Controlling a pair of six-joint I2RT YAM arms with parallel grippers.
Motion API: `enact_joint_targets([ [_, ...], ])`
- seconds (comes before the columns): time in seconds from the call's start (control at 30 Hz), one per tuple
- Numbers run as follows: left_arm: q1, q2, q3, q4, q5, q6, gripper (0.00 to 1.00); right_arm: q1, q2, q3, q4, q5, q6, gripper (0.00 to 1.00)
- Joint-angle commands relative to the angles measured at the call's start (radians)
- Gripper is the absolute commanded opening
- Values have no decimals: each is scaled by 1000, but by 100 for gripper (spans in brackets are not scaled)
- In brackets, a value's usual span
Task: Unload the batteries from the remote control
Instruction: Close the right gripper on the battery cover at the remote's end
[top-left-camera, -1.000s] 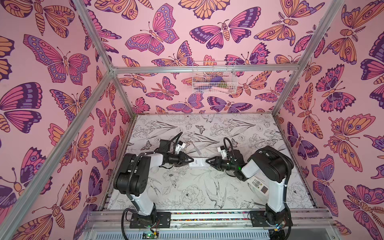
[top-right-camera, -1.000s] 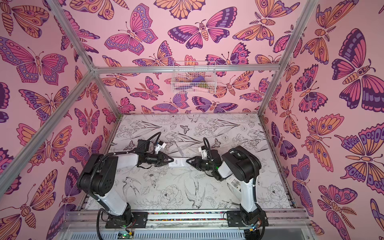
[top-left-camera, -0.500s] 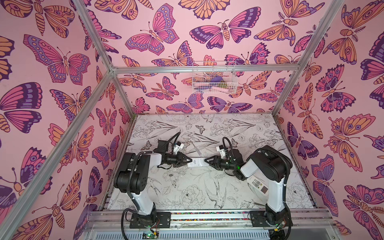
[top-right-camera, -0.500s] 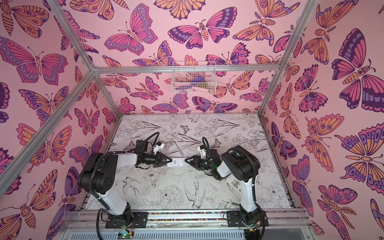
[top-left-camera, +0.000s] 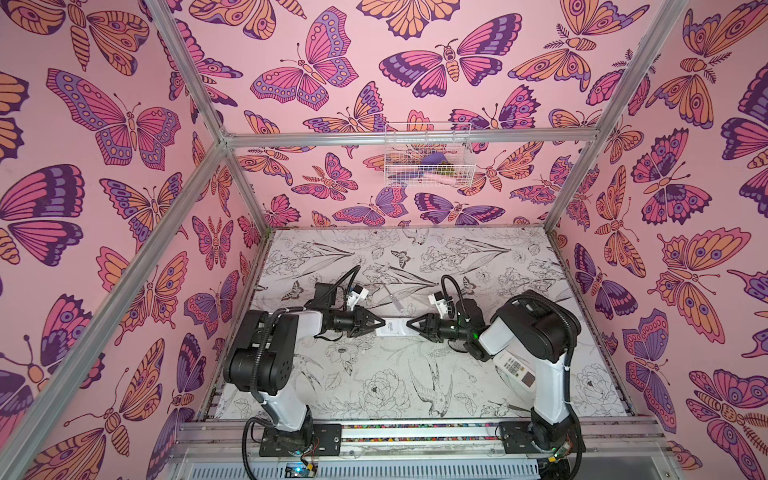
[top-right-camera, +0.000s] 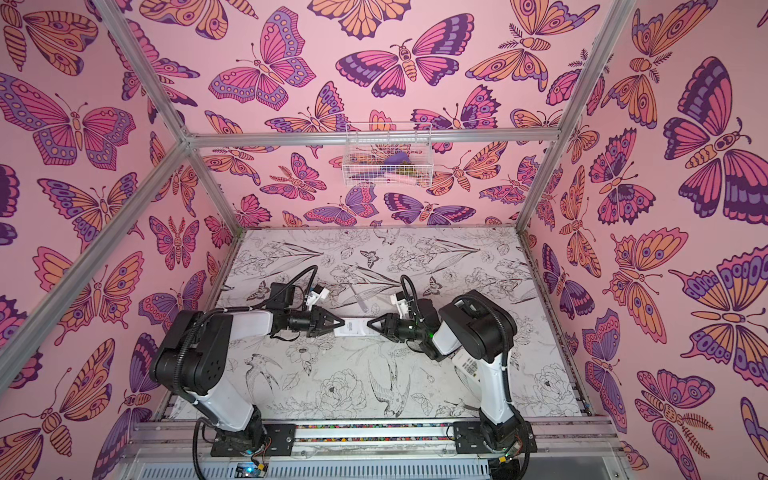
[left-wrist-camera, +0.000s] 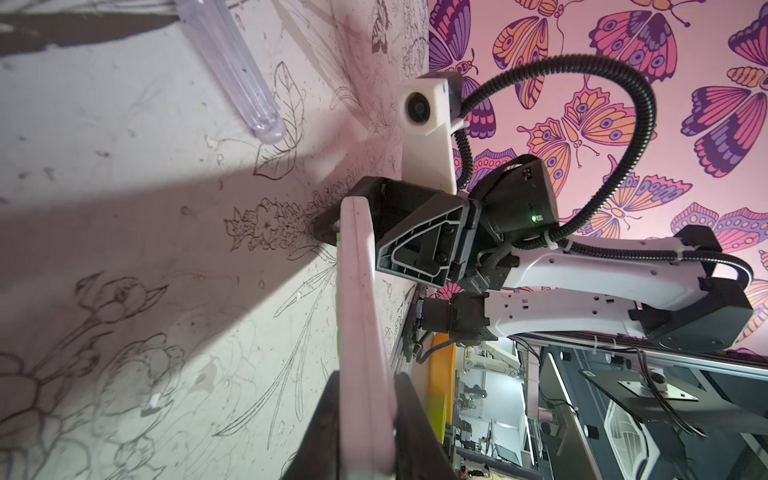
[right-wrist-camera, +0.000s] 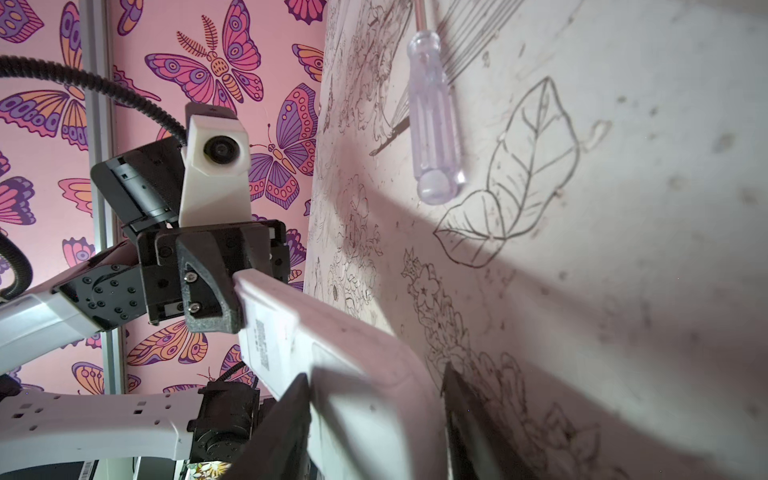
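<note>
One white remote (top-left-camera: 392, 327) spans between jaws: left jaws clamp one end; right jaws straddle other, grip unclear.

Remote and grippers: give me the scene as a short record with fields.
remote: white, label side up, spanning both grippers
left gripper: shut on one end of the remote
right gripper: jaws either side of the other end, grip unclear
screwdriver: on the table, untouched
second remote: on the table, partly under right arm
batteries: none in sight
</note>
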Motion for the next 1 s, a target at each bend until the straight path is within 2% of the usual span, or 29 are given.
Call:
enact_joint_targets([
  [0.0,-1,12,28,-26,25,33,0,-1,14,-11,-26,-6,-7,48],
  [0.2,-3,44,40,-24,16,22,0,11,10,-7,-50,-4,-19,47],
  [0.57,-16,47,27,-23,2,36,0,13,10,-12,-66,24,-39,25],
  [0.67,-16,38,39,-52,-12,40,0,12,4,-14,-59,19,-26,26],
  [0.83,-15,26,28,-55,-45,48,0,10,-50,-20,-149,19,-83,41],
  [0.97,-15,6,39,-96,-74,64,0,8,-94,-26,-192,17,-102,45],
])
